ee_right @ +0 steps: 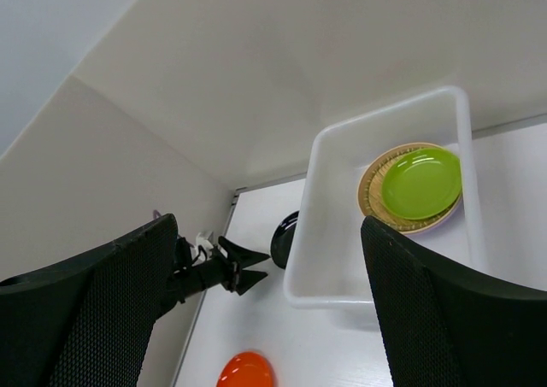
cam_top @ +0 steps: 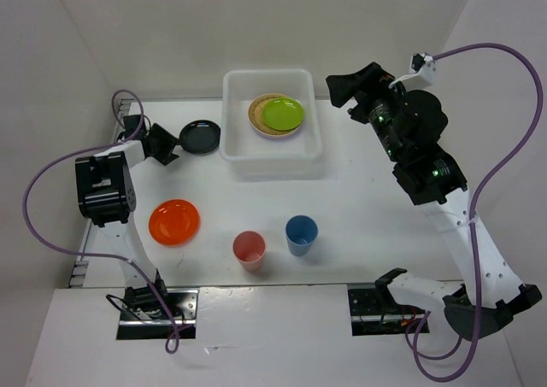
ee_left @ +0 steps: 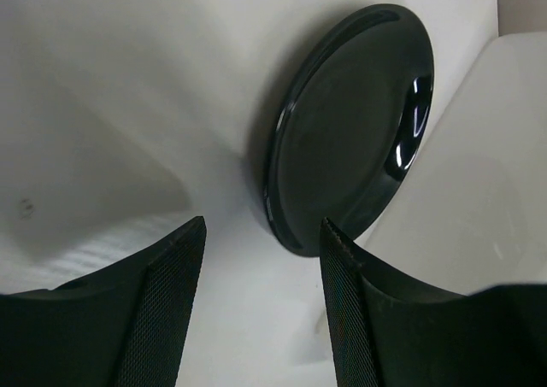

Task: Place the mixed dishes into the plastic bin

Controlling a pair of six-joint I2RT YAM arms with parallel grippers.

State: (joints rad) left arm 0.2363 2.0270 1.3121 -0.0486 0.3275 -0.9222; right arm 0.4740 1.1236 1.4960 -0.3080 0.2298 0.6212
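The job is partly done. The plastic bin [cam_top: 229,118] stands at the far middle of the surface [cam_top: 367,225] and already holds a stack of plates: a lime green plate [cam_top: 283,113] on top of a wider tan plate [cam_top: 256,114]. In the right wrist view a thin lavender edge seems to show beneath them, though too little of it is visible to be sure. Four dishes are left outside the bin. The black plate [cam_top: 200,137] lies flat just beside the bin's left wall. The orange plate [cam_top: 174,221] sits nearer the arms on the left. The pink cup [cam_top: 249,250] and the blue cup [cam_top: 301,234] stand upright, close together and mouths up, towards the near edge. The left gripper [cam_top: 162,143] is down low just left of the black plate with its jaws apart. In its wrist view the plate's rim lies right ahead of the fingertips, close to the right one, but nothing is clamped. This looks like the approach for picking up the black plate, so that one is probably next to go in. The right gripper [cam_top: 346,88] hangs in the air to the right of the bin, spread wide and carrying nothing. By this count roughly a third to nearly half of the dishes are in, and one plate pickup is under way.
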